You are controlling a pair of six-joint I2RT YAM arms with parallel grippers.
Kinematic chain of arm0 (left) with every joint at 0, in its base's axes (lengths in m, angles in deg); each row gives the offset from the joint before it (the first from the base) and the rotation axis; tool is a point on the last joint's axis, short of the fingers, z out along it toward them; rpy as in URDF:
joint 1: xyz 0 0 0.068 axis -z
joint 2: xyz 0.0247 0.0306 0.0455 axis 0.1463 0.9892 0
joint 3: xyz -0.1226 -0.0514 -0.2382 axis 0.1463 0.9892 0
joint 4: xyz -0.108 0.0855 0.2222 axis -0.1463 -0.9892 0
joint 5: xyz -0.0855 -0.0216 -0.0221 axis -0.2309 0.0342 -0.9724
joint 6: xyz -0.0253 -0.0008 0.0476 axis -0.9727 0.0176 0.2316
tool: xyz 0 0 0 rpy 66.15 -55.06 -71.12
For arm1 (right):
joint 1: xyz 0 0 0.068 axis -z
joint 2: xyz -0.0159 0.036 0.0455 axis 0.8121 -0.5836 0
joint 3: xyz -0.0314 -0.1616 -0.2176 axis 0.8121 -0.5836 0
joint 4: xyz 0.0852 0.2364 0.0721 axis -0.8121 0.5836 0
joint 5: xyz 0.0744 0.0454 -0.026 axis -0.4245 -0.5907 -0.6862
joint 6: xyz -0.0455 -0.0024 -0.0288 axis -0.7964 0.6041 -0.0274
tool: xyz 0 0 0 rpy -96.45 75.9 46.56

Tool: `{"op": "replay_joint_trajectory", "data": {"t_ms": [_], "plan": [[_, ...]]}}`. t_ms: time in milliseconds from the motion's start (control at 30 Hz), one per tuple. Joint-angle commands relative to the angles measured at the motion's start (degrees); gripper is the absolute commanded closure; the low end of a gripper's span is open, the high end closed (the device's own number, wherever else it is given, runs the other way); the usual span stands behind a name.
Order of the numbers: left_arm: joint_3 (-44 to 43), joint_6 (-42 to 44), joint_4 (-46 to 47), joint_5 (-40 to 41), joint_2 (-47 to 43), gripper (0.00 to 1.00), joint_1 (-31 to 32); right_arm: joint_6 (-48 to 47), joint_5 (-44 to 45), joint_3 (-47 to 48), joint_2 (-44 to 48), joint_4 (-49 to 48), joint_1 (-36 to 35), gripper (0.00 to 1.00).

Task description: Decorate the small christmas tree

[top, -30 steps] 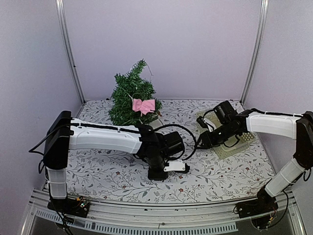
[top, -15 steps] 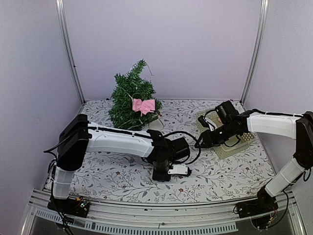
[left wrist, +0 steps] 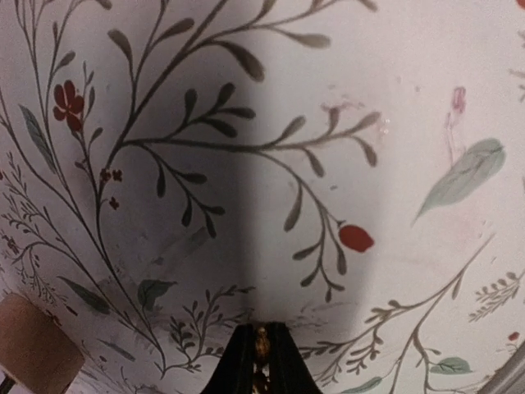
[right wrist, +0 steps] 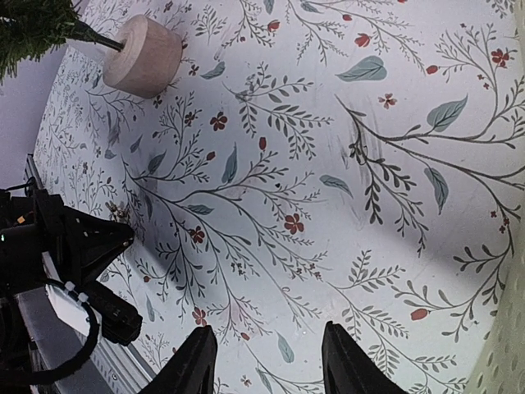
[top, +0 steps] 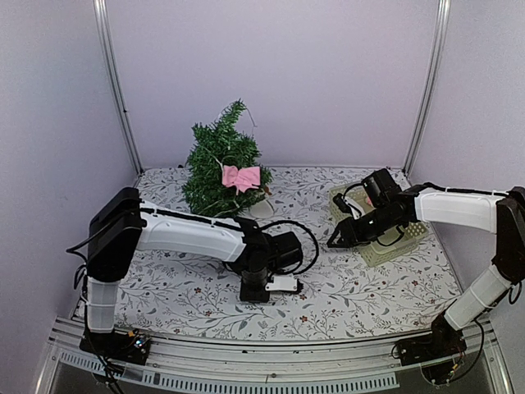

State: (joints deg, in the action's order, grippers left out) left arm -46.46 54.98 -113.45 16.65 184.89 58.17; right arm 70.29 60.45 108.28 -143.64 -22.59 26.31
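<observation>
Setting: robotics lab test cell, not a home. Plain lavender panels (top: pixel 328 82) close off 9, 12 and 3 o'clock. Aluminium posts (top: pixel 115 82) stand in the corners at 11 and 1. A slotted aluminium rail (top: pixel 271 361) runs along the 6 o'clock edge, carrying the left arm base (top: pixel 98 324) at 7 and the right arm base (top: pixel 433 346) at 5. A bare circuit board (top: pixel 135 339) and loose cable (top: pixel 310 242) are exposed. A floral cloth (top: pixel 205 300) covers the table.

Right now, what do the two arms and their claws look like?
The left arm and right arm both have smooth white link shells joined by black joint housings. A thin black cable loops out beside the left wrist. The left claw has dark, tapering fingers. The right claw has dark, tapering fingers.
</observation>
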Motion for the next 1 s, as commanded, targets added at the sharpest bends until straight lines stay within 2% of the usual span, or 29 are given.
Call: {"op": "replay_joint_trajectory", "data": {"t_ms": [0, 133, 233, 400, 600, 767, 967], "plan": [[2.8, -3.8, -1.7, 0.4, -2.9, 0.93, -1.4, -0.3, 0.1, -0.3, 1.1, -0.7, 0.4, 0.53], [6.0, -8.9, 0.2, -0.3, -7.6, 0.99, -1.4, -0.3, 0.3, -0.2, 1.3, -0.6, 0.4, 0.53], [10.0, -13.0, 4.9, -1.7, -15.5, 1.0, -1.5, -0.2, 0.5, 0.0, 1.3, -0.5, 0.4, 0.53], [14.3, -17.7, 15.7, -4.4, -30.7, 1.0, -1.7, -0.4, 0.4, 0.9, 0.7, -0.5, 0.4, 0.53], [16.5, -18.6, 30.3, -6.9, -45.3, 1.0, -2.1, -0.6, 0.3, 2.8, -0.7, 0.2, 0.4, 0.53], [14.0, -18.9, 38.2, -3.6, -49.8, 1.0, -5.0, -0.6, 0.8, 3.9, -0.9, 0.8, 0.4, 0.53], [8.3, -19.5, 49.3, 2.9, -49.6, 1.0, -11.9, 0.0, 0.9, 4.5, -0.9, 0.7, 0.4, 0.53]]}}
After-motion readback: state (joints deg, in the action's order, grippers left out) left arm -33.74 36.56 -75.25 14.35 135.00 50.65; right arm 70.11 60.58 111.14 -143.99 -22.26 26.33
